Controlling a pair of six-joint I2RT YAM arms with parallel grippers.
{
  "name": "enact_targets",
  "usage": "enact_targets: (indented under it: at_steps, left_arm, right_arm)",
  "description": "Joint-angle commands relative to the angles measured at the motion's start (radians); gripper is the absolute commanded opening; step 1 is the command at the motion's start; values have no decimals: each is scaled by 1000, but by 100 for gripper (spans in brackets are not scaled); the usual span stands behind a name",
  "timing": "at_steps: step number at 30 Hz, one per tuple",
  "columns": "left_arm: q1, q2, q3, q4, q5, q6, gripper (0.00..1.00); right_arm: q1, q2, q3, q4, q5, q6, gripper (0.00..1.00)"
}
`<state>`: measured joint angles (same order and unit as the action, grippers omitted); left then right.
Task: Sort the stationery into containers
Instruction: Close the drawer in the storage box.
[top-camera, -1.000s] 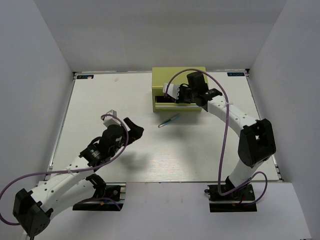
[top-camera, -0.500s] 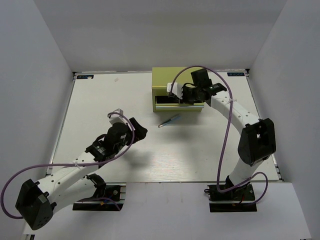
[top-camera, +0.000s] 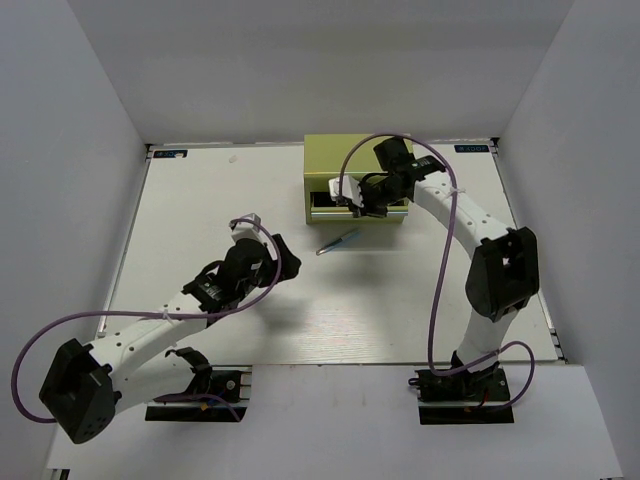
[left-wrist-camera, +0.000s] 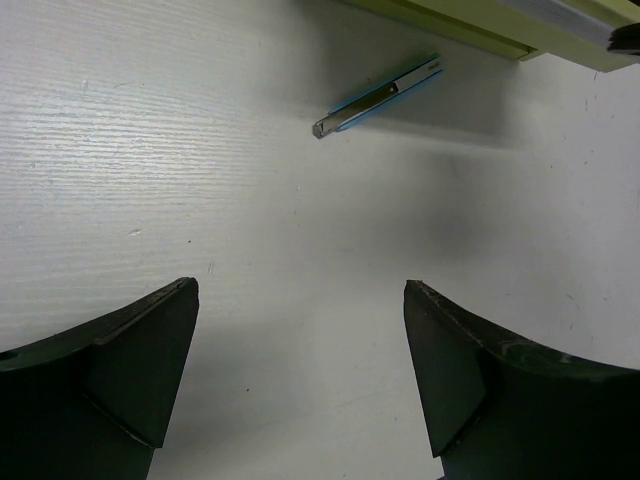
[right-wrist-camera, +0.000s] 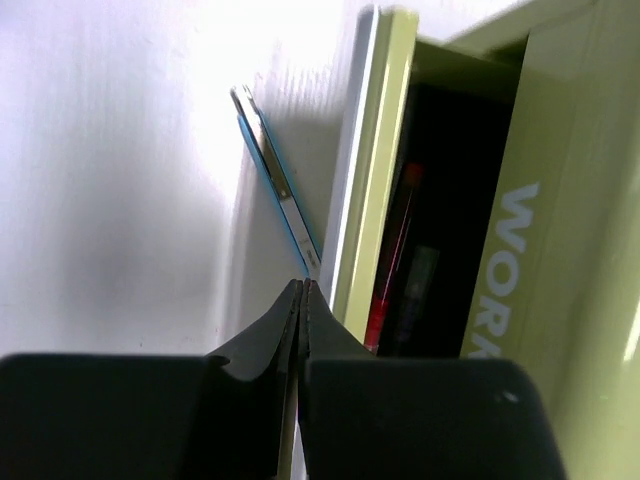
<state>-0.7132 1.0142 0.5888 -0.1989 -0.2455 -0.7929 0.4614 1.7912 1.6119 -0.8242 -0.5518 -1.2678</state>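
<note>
Red pen (right-wrist-camera: 392, 250) lying in open drawer (right-wrist-camera: 365, 170) of yellow-green chest (top-camera: 357, 150); pale blue-silver utility knife waiting on bench (top-camera: 200, 200) near it. Left end effector (left-wrist-camera: 300, 288) gaping wide, empty; right end effector (right-wrist-camera: 302, 290) pinching closed on nothing by drawer.

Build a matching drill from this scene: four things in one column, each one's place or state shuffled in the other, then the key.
Column one
1. blue-silver utility knife
2. red pen
3. left gripper
4. right gripper

Column two
A. shut, holding nothing
B. inside the open drawer
C. open, above the table
D. lying on the table in front of the chest

Pairs: 1-D, 2-B, 3-C, 4-A
</note>
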Motion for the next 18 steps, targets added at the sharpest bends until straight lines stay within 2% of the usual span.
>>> enact_targets:
  at_steps: [1, 8, 14, 18]
  left_arm:
    - [-5, -2, 36, 29, 20, 32, 93]
    - [-5, 7, 36, 61, 29, 32, 93]
    - [-5, 38, 45, 142, 64, 32, 93]
    - [-5, 89, 54, 220, 86, 9, 94]
  right_arm:
    - [5, 23, -12, 97, 74, 65, 0]
    - [10, 66, -1, 167, 150, 142, 0]
    - [6, 94, -18, 377, 329, 286, 0]
    - [2, 120, 5, 433, 426, 306, 0]
